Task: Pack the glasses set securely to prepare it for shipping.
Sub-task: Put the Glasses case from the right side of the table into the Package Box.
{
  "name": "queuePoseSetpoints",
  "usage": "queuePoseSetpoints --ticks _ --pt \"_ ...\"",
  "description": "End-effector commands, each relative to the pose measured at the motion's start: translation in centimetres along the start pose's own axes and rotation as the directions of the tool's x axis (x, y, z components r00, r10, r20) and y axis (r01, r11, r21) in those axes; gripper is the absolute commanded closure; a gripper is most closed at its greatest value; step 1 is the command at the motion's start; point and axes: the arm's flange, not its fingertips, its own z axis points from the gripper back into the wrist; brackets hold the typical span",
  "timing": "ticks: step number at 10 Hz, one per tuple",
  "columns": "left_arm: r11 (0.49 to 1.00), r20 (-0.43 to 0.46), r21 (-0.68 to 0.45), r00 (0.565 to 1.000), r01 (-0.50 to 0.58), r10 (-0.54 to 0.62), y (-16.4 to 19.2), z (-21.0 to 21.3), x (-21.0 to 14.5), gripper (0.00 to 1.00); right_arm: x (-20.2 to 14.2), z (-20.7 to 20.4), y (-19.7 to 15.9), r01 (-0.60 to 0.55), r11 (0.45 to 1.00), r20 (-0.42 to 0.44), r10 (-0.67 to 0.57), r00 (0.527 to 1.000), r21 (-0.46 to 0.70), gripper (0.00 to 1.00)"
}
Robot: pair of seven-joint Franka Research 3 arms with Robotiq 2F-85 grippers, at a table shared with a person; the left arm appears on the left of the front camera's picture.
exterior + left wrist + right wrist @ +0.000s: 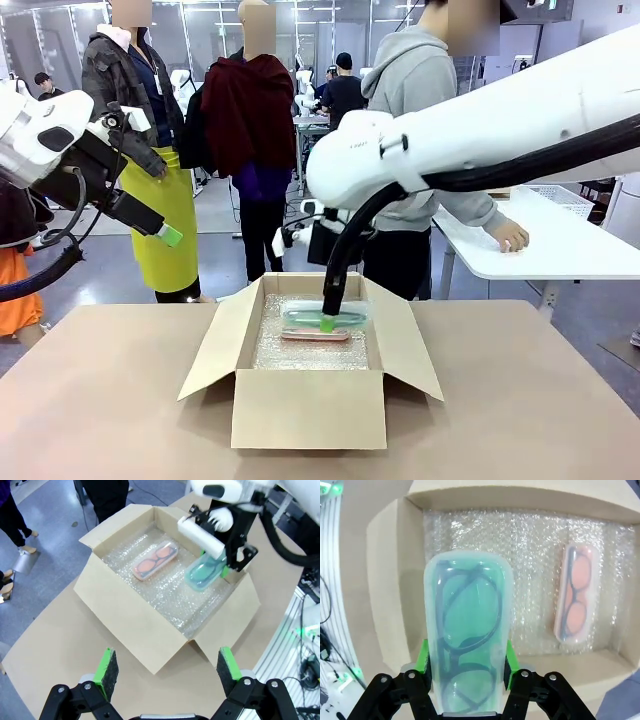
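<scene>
1. The pale pink oblong glasses case (155,560) lay on bubble wrap (167,595) inside the brown cardboard box (130,622).
2. The right gripper (466,662) clamped the mint green translucent glasses case (468,605) inside it, unreleased.
3. The left gripper (167,667) hovered, jaws apart; the box stood unclosed.

Bare bubble-wrap (532,595) between mint case (467,625) and pink case (577,595)

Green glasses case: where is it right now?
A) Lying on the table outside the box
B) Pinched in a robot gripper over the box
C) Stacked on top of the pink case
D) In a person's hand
B: the right gripper has its green pads shut on the green glasses case, holding it over the bubble wrap in the cardboard box, while the pink case lies apart.
</scene>
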Motion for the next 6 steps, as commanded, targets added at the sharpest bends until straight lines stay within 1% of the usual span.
queuePoseSetpoints --ticks 1,2,4,6 --pt "1.0 0.019 -0.01 1.0 0.004 -0.004 0.1 0.1 -0.1 0.0 1.5 -2.7 -0.8 0.014 0.998 -0.016 -0.015 1.0 -0.059 0.71" --pt "1.0 0.019 -0.01 1.0 0.004 -0.004 0.1 0.1 -0.1 0.0 1.7 -4.0 -1.3 0.014 0.996 -0.014 -0.015 1.0 -0.084 0.71" --pt "1.0 0.019 -0.01 1.0 0.004 -0.004 0.1 0.1 -0.1 0.0 1.8 -6.4 -3.3 0.048 0.995 -0.028 -0.051 0.998 -0.09 0.71" --pt "1.0 0.019 -0.01 1.0 0.004 -0.004 0.1 0.1 -0.1 0.0 1.7 -8.9 -4.5 0.059 0.995 -0.061 -0.064 0.996 -0.082 0.71"
